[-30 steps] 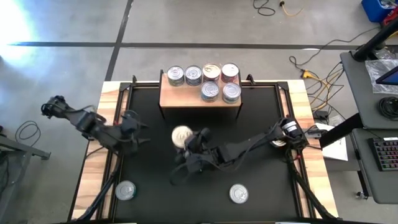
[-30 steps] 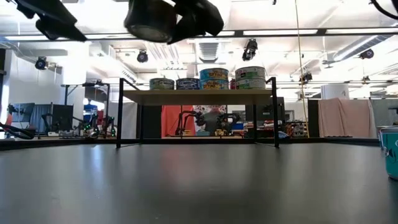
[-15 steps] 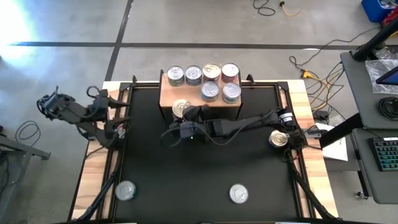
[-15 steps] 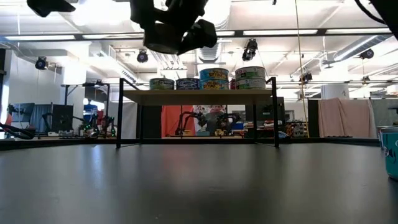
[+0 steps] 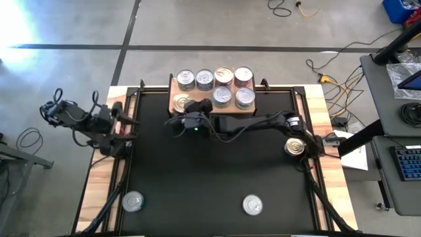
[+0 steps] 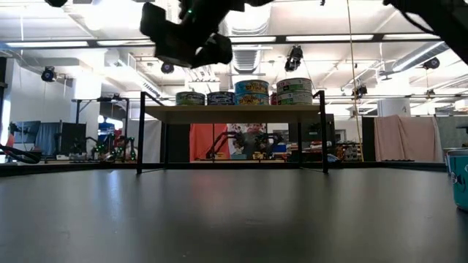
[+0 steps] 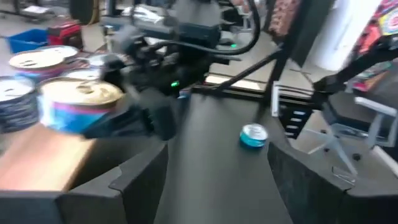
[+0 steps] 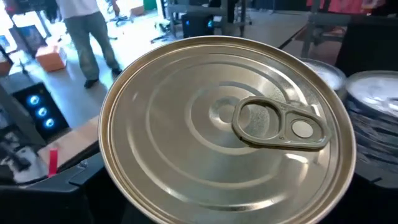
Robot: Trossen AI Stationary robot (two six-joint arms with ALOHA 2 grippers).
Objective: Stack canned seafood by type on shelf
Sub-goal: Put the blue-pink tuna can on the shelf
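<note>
A gold-lidded can [image 5: 181,103] with a blue side label [image 7: 74,117] hangs in my right gripper [image 5: 184,108], which is shut on it above the left near part of the shelf [image 5: 212,108]. The light-wood shelf carries several silver- and gold-lidded cans [image 5: 223,96] resting on their bases; two stacks rise higher [image 6: 295,90]. My left gripper [image 7: 217,186] stands open at the mat's left edge [image 5: 125,122], with nothing between its fingers. My right gripper holds the gold-lidded can by its side wall [image 7: 93,121], one finger on either side; the wide lid [image 8: 230,130] hides the fingers' contact in its own wrist view. The fingers come nearly level from the table's near right. The can is level, lid up, lifted clear of the shelf.
Three loose cans lie on the black mat [image 5: 210,171]: one near left [image 5: 133,201], one near middle [image 5: 252,205], one at the right edge [image 5: 295,146]. The wood table rim [image 5: 99,164] frames the mat. People and benches show in the room behind.
My right gripper has carried the gold-lidded can from over the mat's middle toward the far edge, to above the shelf's left near part, keeping it level. My left gripper has drawn back toward the table's left edge and risen, still open.
</note>
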